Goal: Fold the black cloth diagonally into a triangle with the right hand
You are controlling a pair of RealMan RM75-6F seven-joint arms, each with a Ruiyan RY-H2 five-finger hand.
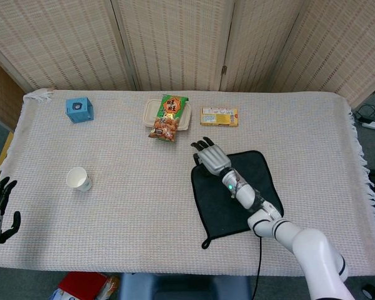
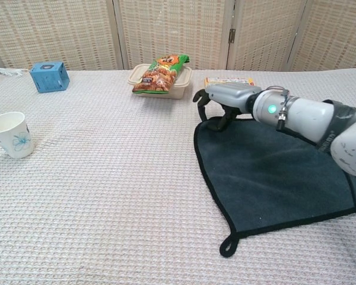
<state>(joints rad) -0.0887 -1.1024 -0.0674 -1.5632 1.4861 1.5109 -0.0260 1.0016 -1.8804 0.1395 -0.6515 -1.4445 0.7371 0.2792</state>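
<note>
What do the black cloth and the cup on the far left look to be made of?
The black cloth looks like soft, matte microfibre or terry: a fine nap, a stitched black border and a small hanging loop at its near corner. The cup looks like thin paper: white, matte, with a rolled rim and a blue floral print, though coated plastic cannot be excluded.

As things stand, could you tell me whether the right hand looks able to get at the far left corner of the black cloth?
Yes: the right hand already grips with curled fingers that corner of the black cloth.
</note>
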